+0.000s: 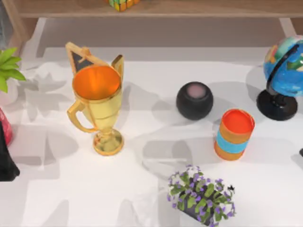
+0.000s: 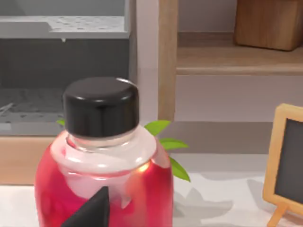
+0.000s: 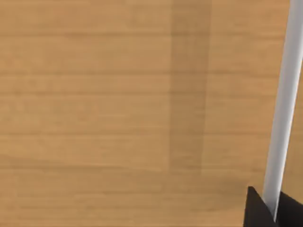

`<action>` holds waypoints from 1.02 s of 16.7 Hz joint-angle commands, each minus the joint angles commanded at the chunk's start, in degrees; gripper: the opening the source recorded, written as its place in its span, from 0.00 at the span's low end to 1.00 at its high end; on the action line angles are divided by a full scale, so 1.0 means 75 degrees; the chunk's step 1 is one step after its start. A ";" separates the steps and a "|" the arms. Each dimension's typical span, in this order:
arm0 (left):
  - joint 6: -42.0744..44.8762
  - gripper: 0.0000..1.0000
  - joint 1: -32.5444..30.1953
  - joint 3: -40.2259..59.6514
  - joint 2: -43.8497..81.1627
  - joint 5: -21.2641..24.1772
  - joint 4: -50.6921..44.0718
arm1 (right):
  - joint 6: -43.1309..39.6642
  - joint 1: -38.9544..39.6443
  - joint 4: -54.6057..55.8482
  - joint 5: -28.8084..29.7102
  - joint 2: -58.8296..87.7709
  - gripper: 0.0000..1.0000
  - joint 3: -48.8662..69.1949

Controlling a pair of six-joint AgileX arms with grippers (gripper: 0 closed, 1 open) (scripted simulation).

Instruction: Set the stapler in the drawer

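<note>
Fingers point(image 2: 92, 210) of the left arm face a red bottle point(image 2: 102, 175).

The scene is evenly and brightly lit. Around the gold trophy point(image 1: 98, 109), soft grey shadows fall on the white table point(image 1: 142, 198), mostly toward the left side, indicating light from above and the right. Overlapping faint patches lie left of the trophy. The trophy's orange interior shows no glare. In the left wrist view, the red bottle point(image 2: 102, 165) carries small highlights on its black cap point(image 2: 101, 106) and shoulder; its outline is soft. The right wrist view shows a wooden panel point(image 3: 118, 104) crossed by a vertical shadow band
</note>
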 joint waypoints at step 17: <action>0.0000 1.00 0.0000 0.0000 0.0000 0.0000 0.0000 | 0.0002 -0.0331 0.0375 -0.0330 -0.0209 0.75 -0.0546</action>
